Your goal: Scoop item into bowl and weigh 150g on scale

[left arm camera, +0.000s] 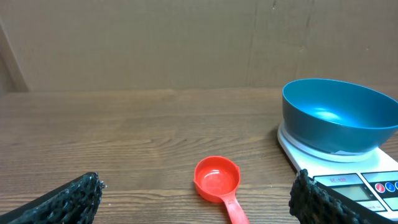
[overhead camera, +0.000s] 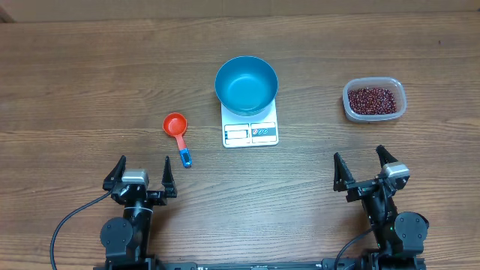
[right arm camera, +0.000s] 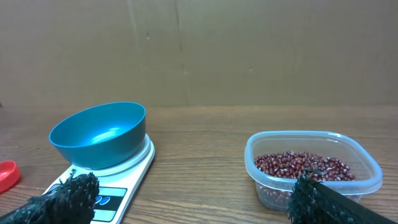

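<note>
The blue bowl stands empty on the white scale at the table's middle. Dark red beans, the item, fill a clear plastic tub at the right. A red scoop with a blue handle tip lies left of the scale. My left gripper is open at the near left, and its wrist view shows the scoop ahead and the bowl to the right. My right gripper is open at the near right, facing the beans, the bowl and the scale.
The table is bare wood. A brown cardboard wall rises behind the far edge in both wrist views. Black cables trail from both arm bases at the near edge.
</note>
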Action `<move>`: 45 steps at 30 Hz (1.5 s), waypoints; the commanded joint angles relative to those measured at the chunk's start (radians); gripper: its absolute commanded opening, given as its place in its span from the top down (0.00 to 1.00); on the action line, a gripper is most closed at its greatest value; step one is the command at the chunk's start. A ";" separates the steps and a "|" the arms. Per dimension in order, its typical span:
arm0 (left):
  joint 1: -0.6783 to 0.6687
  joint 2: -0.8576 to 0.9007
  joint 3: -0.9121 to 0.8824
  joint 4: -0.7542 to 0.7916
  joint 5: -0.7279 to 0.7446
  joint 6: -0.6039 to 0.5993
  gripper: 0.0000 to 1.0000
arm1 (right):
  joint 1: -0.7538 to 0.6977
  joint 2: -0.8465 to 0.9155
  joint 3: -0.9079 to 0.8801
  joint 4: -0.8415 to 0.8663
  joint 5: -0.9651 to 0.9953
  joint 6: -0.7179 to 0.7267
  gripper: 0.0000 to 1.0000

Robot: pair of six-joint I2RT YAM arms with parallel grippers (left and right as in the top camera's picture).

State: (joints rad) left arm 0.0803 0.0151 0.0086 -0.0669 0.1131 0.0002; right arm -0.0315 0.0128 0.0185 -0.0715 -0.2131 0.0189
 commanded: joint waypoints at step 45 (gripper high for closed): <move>0.005 0.004 0.371 -0.567 0.026 -0.074 0.01 | -0.003 -0.010 -0.011 0.006 0.002 0.003 0.00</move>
State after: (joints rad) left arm 0.0803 0.0151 0.3202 -0.6178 0.1455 -0.0570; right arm -0.0311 0.0128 0.0185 -0.0711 -0.2127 0.0193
